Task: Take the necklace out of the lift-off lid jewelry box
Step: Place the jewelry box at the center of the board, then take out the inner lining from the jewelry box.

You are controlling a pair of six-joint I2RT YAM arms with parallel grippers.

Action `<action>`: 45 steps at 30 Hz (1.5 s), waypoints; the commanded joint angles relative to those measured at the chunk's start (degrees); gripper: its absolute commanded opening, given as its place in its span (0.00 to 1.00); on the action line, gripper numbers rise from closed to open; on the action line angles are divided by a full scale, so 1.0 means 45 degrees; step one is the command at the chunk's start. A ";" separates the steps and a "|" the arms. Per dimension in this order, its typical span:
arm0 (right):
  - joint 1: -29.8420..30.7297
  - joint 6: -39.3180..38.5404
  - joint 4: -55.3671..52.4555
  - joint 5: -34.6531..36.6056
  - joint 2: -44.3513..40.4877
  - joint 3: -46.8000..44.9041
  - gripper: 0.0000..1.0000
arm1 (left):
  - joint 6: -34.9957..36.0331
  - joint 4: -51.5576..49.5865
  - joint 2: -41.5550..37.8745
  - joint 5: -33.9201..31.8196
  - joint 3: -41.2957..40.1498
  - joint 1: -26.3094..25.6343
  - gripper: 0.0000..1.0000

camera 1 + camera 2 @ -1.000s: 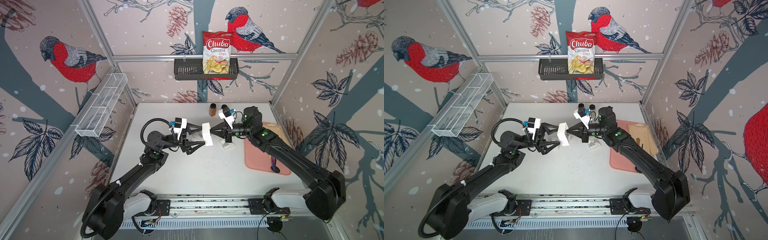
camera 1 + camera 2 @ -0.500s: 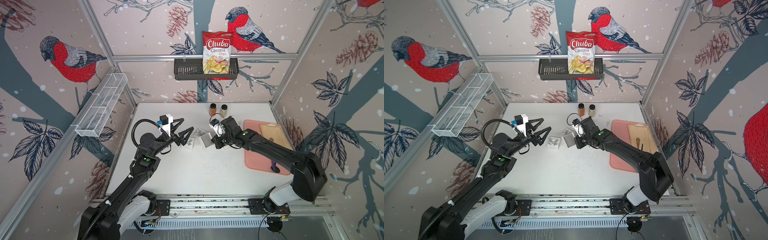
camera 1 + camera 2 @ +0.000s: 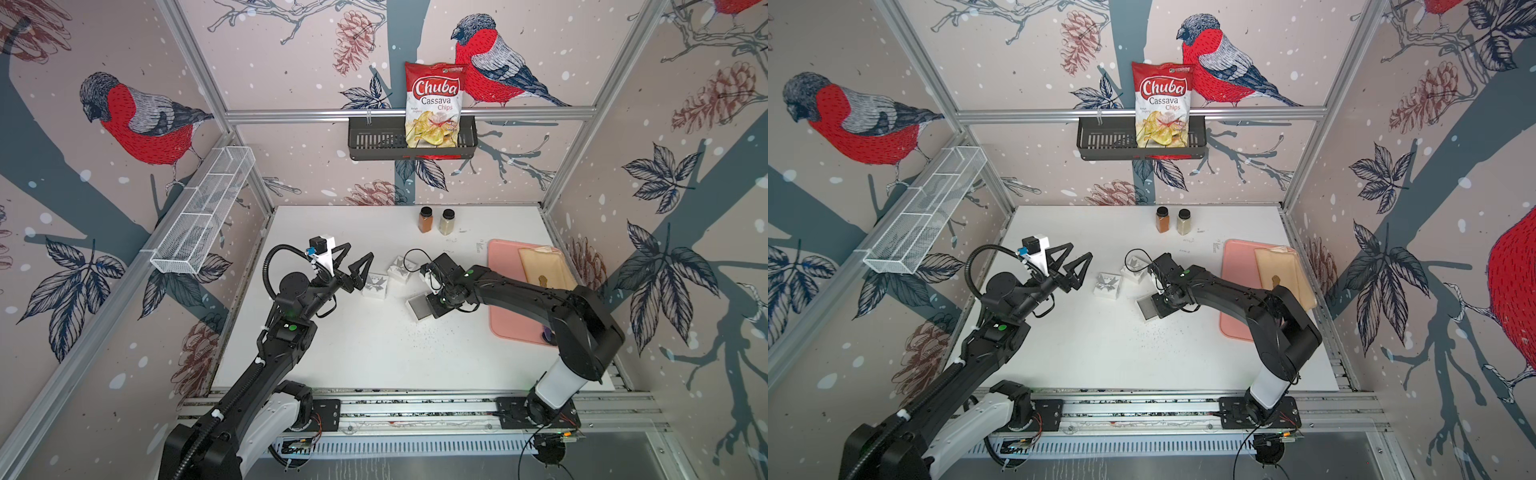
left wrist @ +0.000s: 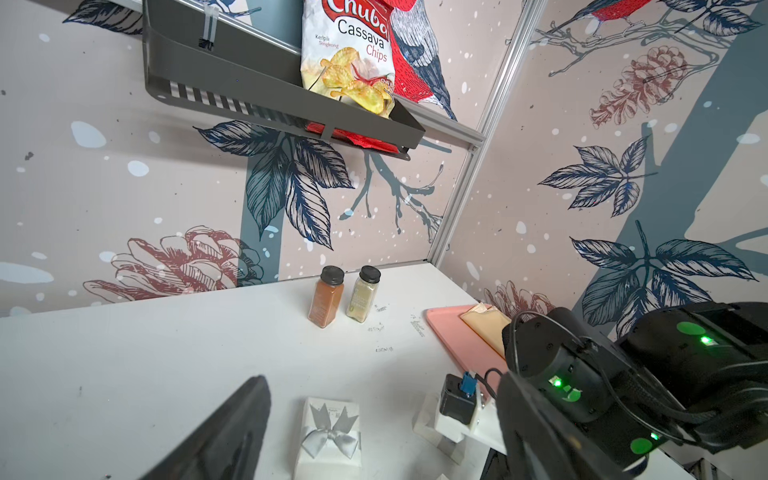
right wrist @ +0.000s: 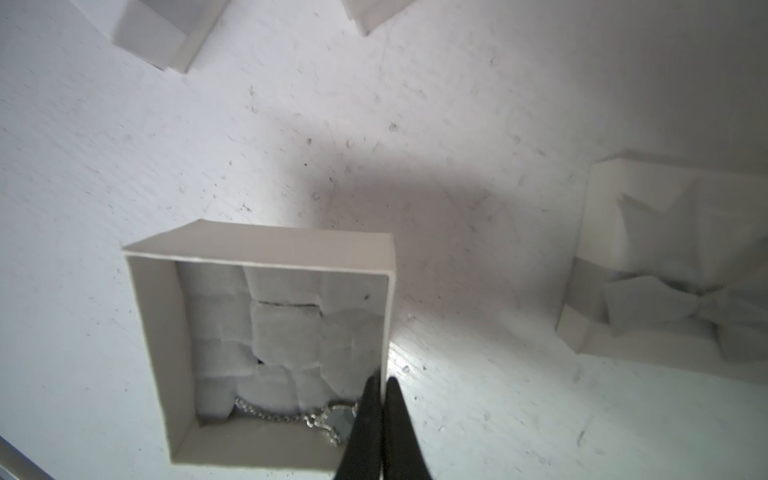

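Bird-print walls (image 3: 291, 50) (pinecones (image 3: 353, 41) too), white tabletop (image 3: 374, 353).

2 black arms (image 3: 249, 374), white bases (image 3: 557, 384), green lights (image 3: 293, 327)

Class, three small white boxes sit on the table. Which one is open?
The box at the right gripper: it has no lid, so its padded lining and the necklace show. The other two boxes are covered, with ribbon bows on top.
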 commanded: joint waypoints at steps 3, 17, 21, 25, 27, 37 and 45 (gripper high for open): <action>0.0118 -0.0026 -0.0430 0.0120 0.0492 0.0251 0.16 | -0.0033 0.0234 -0.0308 -0.0096 -0.0225 0.0012 0.89; 0.0724 -0.0028 -0.0520 -0.0086 0.0743 0.1488 0.37 | -0.0025 0.0211 -0.0308 -0.0572 -0.0599 0.0016 0.88; 0.0791 0.0129 -0.0243 -0.0191 0.1155 0.1419 0.39 | 0.0094 0.0237 -0.0377 -0.0459 -0.0667 0.0008 0.88; 0.0821 0.0281 0.0074 -0.0062 0.1424 0.1268 0.44 | 0.0020 0.0637 -0.0352 -0.0179 -0.1074 0.0007 0.87; 0.0821 0.0301 0.0207 0.0001 0.1536 0.1179 0.47 | -0.0027 0.0626 -0.0355 -0.0210 -0.1241 0.0014 0.87; 0.0821 0.0402 0.0766 0.0451 0.2131 0.0845 0.45 | 0.0069 0.0574 -0.0391 0.0232 -0.1855 0.0006 0.82; 0.0758 0.0485 0.1561 0.0417 0.1902 0.0427 0.16 | -0.0176 0.1034 0.0462 0.0803 -0.2904 -0.0014 0.75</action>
